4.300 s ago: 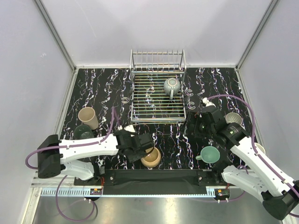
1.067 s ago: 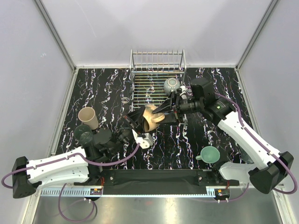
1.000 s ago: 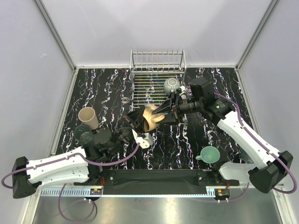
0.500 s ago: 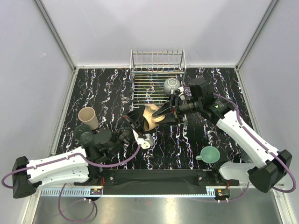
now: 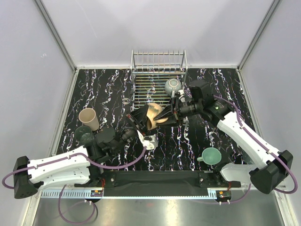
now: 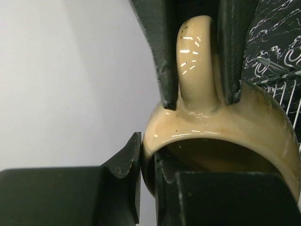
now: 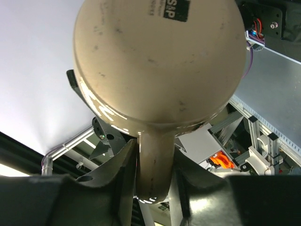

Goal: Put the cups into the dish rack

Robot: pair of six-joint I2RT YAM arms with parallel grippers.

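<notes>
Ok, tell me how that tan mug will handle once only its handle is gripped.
The tan mug looks glazed and glossy, so it is probably rigid, breakable and slippery. The right tool pinches only the narrow handle, so the heavier bowl may swing or twist. Its base looks flat, so it should stand steadily.

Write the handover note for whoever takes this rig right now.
Left gripper: shut on the rim of the glossy tan ceramic mug.
Right gripper: shut on its handle.
The mug is in mid-air near the front edge of the silver wire dish rack.
Done: one grey-green mug in the rack.
To do: tan mug, plus beige tumbler, dark round cup and teal mug on the black marbled table.
</notes>
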